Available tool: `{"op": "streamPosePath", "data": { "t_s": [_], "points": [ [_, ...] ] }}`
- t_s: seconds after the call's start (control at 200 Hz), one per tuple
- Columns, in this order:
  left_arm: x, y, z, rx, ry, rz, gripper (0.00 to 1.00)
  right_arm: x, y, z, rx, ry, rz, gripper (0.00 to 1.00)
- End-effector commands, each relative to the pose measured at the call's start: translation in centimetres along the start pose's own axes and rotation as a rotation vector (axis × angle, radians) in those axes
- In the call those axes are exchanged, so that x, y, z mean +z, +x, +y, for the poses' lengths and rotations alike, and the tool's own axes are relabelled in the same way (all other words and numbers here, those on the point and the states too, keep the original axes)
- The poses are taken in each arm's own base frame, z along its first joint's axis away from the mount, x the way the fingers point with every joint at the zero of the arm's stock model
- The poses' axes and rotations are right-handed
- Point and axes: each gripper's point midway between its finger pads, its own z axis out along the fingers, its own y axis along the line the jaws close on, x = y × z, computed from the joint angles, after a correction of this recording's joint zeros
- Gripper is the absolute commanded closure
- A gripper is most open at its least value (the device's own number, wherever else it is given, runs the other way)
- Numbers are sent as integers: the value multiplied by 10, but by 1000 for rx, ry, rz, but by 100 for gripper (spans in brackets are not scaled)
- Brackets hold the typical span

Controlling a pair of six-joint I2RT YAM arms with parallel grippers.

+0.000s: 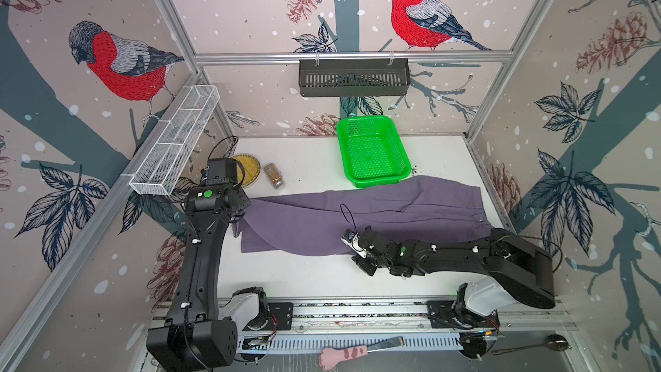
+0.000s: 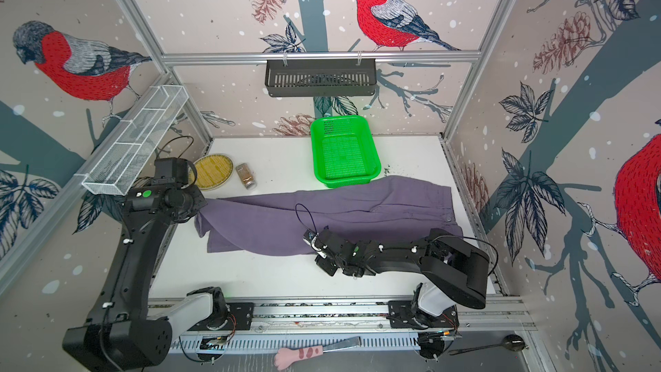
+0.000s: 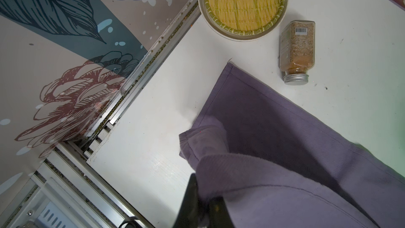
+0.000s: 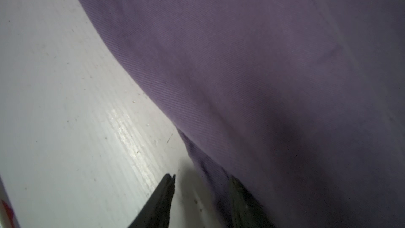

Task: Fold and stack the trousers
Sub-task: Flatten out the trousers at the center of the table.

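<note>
The left gripper (image 3: 203, 194) was pressed together on a bunch of purple cloth, which was the hem end of one leg of the trousers (image 1: 357, 216), and this corner was lifted high above the white table (image 1: 304, 273) while the other hem lay flat just beside it. The right gripper (image 4: 202, 180) stood with its jaws partly spread: one finger was on the bare table and the other was at the near edge of the cloth, so the edge lay between them, but I judge that nothing was clamped there yet. The trousers lay with their long axis across the table from side to side, the hems at the left arm's side and the waistband at the right arm's side, close to the wall. So the left gripper was at the end of this axis, and the right one was at about the middle of the near long edge. To my judgement, the coming fold depends on this: the hem end should travel along the long axis toward the waistband, the left arm is the nearer one for it, and the right may hold the middle. Beyond the cloth, a green basket (image 1: 372, 152) touched its far edge, and a lying spice jar (image 3: 297, 51) and a round woven dish (image 3: 243, 3) were near the hems
</note>
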Motion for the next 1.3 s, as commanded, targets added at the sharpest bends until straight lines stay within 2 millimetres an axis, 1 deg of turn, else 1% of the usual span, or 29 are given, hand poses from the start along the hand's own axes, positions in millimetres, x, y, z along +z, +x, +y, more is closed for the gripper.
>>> {"op": "streamPosePath", "data": {
  "t_s": [0.0,0.075,0.125,0.295,0.485,0.655,0.815,0.88,1.006,1.151,1.226,1.296],
  "points": [
    [4,-4,-3,7,7,-14,100,5,6,-8,3,23,36,55],
    [5,-3,-4,9,13,-11,100,12,10,-6,-14,33,65,55],
    [6,-3,-4,10,11,-9,100,13,7,-4,-19,31,58,54],
    [11,-1,-6,16,14,3,100,0,-30,1,22,-19,-73,54],
    [15,2,-9,21,30,11,100,4,-43,1,5,-13,-98,52],
    [18,4,-11,25,36,19,100,17,-50,4,-21,-15,-95,51],
    [21,5,-15,32,54,28,100,20,-68,12,-49,-19,-133,50],
    [23,6,-18,30,64,35,100,26,-69,14,-55,-21,-124,49],
    [27,9,-20,32,75,46,100,39,-59,19,-70,-43,-87,53],
    [31,10,-21,37,74,48,100,40,-54,29,-76,-85,-79,57],
    [33,12,-21,37,76,54,100,45,-45,28,-84,-85,-48,57],
    [36,14,-22,39,73,60,100,50,-37,28,-91,-80,-23,62]
  ]
}}
